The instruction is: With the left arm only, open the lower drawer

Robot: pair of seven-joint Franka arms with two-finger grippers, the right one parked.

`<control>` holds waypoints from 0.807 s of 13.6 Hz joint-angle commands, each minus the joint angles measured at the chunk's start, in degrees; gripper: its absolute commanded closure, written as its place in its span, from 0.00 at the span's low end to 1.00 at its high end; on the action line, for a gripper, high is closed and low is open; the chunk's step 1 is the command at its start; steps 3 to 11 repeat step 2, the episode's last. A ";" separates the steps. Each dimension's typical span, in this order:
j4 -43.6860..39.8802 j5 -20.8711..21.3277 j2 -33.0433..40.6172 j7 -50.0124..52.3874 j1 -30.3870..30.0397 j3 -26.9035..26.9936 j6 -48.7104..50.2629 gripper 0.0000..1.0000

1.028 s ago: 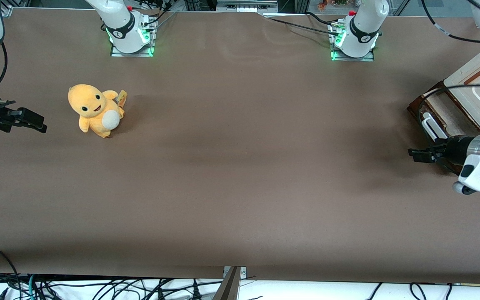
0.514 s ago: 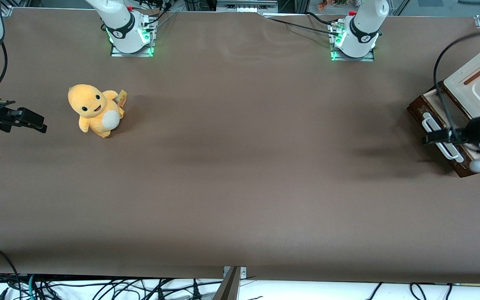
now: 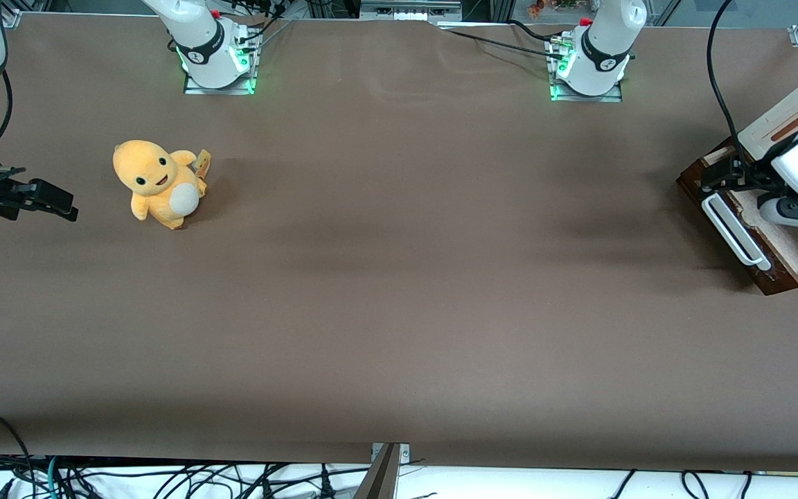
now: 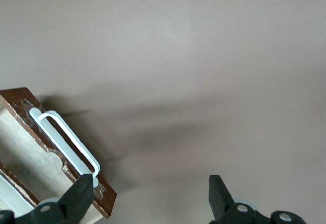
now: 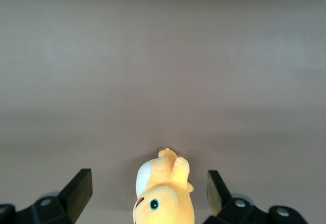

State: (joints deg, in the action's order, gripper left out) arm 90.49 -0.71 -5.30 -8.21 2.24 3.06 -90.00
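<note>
Lower drawer [image 3: 763, 239] pulled out from the cream cabinet [image 3: 790, 114], at the working arm's end of the tabletop [image 3: 399, 277]; pale inside visible. White bar handle [image 3: 735, 232] runs along the dark brown front panel. Left arm's gripper [image 3: 712, 176] sits over the drawer corner farther from the front camera, above the handle's end. In the wrist view the 2 fingers [image 4: 79, 198] are spread apart, holding nothing; 1 fingertip overlaps the handle's end. Orange plush toy [image 3: 158, 183] lies toward the parked arm's end.
</note>
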 commanded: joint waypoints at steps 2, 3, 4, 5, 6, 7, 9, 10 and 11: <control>3.82 0.88 2.49 -0.75 -0.31 0.11 -1.50 0.00; 3.82 0.88 2.49 -0.75 -0.31 0.11 -1.50 0.00; 3.82 0.88 2.49 -0.75 -0.31 0.11 -1.50 0.00; 3.82 0.88 2.49 -0.75 -0.31 0.11 -1.50 0.00; 3.82 0.88 2.49 -0.75 -0.31 0.11 -1.50 0.00; 3.82 0.88 2.49 -0.75 -0.31 0.11 -1.50 0.00; 3.82 0.88 2.49 -0.75 -0.31 0.11 -1.50 0.00; 3.82 0.88 2.49 -0.75 -0.31 0.11 -1.50 0.00; 3.82 0.88 2.49 -0.75 -0.31 0.11 -1.50 0.00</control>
